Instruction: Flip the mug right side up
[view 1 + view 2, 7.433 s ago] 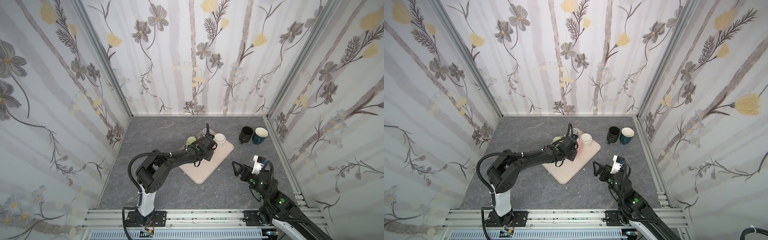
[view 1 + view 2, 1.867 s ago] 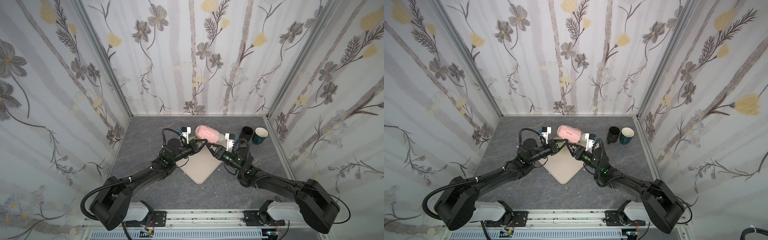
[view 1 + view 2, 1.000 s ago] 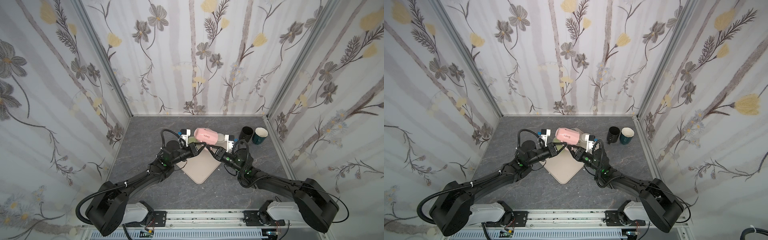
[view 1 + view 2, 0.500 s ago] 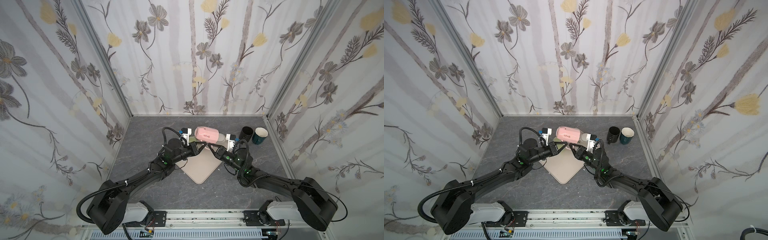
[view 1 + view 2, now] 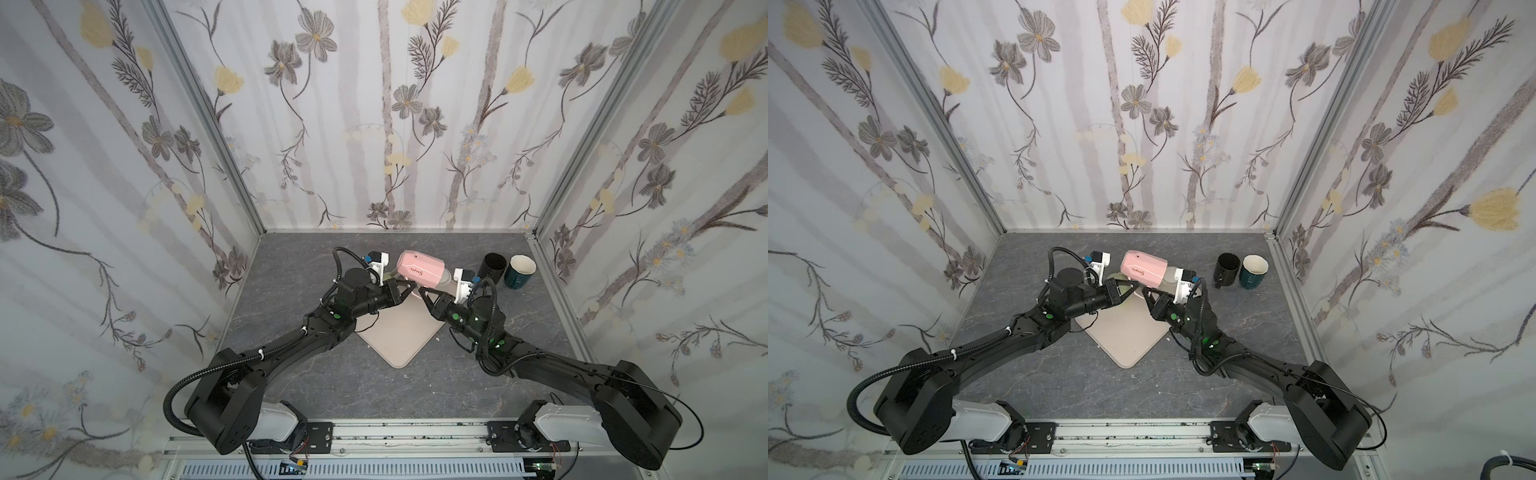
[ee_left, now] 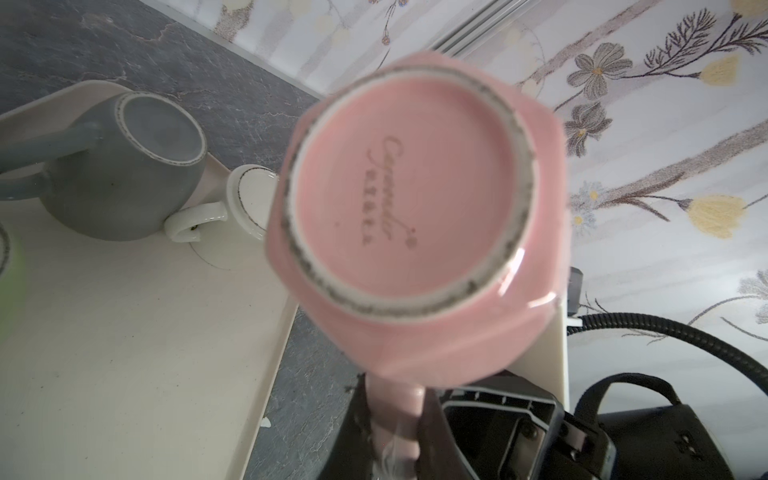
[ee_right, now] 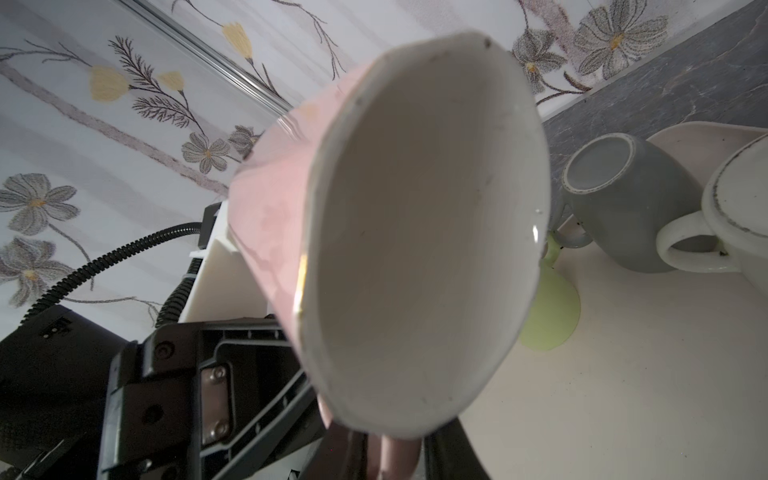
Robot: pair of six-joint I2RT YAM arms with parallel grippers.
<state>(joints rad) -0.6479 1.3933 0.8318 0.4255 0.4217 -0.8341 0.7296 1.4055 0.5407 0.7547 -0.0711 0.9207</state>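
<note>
The left gripper (image 5: 406,286) is clamped on the handle (image 6: 395,415) of the pink mug (image 5: 420,270), which hangs on its side in the air above the far end of the beige tray (image 5: 399,332), mouth to the right. The right gripper (image 5: 424,293) pinches that same handle. Further right stand a black mug (image 5: 493,267) and a green mug (image 5: 519,272)

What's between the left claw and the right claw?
The pink mug, on its side in the air, its handle down between left claw and right claw. Seen in both top views.
</note>
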